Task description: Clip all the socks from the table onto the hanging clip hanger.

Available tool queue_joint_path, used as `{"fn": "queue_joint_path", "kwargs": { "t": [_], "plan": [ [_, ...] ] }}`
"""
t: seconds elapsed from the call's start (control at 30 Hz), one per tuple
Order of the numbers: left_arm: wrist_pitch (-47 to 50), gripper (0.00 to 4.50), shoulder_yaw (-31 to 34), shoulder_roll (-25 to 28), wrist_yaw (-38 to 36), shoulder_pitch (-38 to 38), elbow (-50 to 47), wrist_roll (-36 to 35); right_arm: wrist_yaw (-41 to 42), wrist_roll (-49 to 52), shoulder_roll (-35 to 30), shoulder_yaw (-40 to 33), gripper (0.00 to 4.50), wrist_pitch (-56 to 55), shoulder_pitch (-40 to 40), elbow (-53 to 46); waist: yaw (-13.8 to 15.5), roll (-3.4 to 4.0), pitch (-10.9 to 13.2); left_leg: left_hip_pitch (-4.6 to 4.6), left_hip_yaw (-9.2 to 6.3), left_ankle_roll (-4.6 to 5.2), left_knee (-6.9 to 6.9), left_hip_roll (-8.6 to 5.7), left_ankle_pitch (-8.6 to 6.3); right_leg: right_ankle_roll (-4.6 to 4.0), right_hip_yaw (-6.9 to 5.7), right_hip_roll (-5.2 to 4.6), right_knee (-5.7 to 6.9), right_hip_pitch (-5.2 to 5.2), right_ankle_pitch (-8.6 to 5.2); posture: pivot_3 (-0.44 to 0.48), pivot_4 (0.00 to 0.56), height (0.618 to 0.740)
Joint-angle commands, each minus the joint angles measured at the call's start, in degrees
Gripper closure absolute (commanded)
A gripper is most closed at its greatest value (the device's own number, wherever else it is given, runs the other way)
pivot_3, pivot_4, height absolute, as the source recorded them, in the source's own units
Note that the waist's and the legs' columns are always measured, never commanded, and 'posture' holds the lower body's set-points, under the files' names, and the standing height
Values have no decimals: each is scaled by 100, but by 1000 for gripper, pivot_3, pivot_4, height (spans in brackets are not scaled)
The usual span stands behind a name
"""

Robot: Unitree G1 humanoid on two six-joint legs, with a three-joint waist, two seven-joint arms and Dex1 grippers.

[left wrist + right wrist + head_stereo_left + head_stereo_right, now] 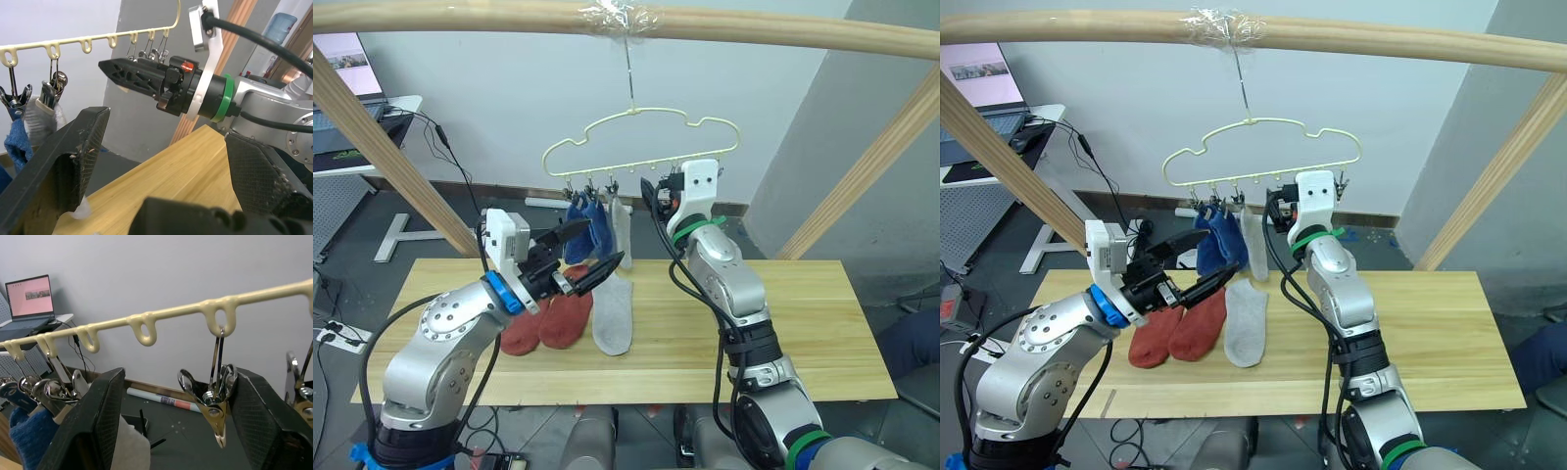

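Take the table (783, 323) as your reference. Nearest you, your left gripper (592, 257) hovers above the table's left half with its fingers spread wide and nothing between them, pointing toward the hanger. Just under and beyond it, three socks still lie flat on the planks, side by side: two red socks (548, 321) touching each other, and one grey sock (614, 313) just beside them, toward the table's middle. Farther back, above the table's far edge, your right gripper (171, 426) is raised to the clip hanger (641, 147); the right wrist view shows its fingers apart with an empty metal clip (215, 404) hanging between them, not squeezed as far as you can see. Beyond that, the hanger dangles on its hook from the wooden pole (783, 29) well above the table. On its left clips hang two blue socks (587, 227), bunched together, and next to them a pale grey sock (621, 220). So by my count you are about halfway: three socks clipped, three left on the table, and the clips toward the hanger's right end look free, though I cannot count them surely. Neither claw carries a sock now, so I judge your next step is to pick one off the table with the left while the right readies that empty clip.
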Motion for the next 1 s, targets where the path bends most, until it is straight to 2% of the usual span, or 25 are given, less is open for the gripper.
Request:
{"fn": "queue_joint_path", "kwargs": {
  "t": [0.03,0.47,0.57,0.77,0.83,0.87,1.0],
  "plan": [
    [-131,199,94,-16,43,-71,-261,-24,-26,86,243,24,1276,-228,-278,-108,0,0,0,0,0,0,0,0,0,0,-1,0,0,0,0,240,219,740],
    [-205,199,73,-56,128,-190,-268,-11,-38,110,245,42,1276,-331,-334,-41,2,1,0,-1,0,0,-1,0,0,0,-1,0,-1,0,0,241,220,740],
    [-202,199,72,-61,136,-183,-274,-13,-66,107,238,26,1830,-337,-328,-24,2,1,0,-1,0,0,-1,0,0,0,0,0,-1,0,0,242,221,740],
    [-192,199,74,-63,138,-166,-285,-23,-119,93,212,-25,3939,-349,-351,26,2,1,1,-1,0,0,-1,0,0,0,0,0,-1,0,0,243,223,740],
    [-180,199,74,-65,146,-164,-289,-28,-114,92,202,-40,4352,-354,-358,42,2,1,1,0,1,0,-1,0,0,0,0,0,-1,0,0,243,223,740],
    [-178,199,72,-66,150,-163,-291,-25,-102,98,186,-54,4487,-354,-357,42,2,1,1,0,0,0,-1,0,0,0,0,0,-1,0,0,243,223,740],
    [-185,199,37,-75,189,-143,-316,32,35,126,35,-91,4487,-303,-320,-23,2,2,1,-1,0,0,0,0,0,0,0,0,-1,0,0,245,223,740]
  ]
}}
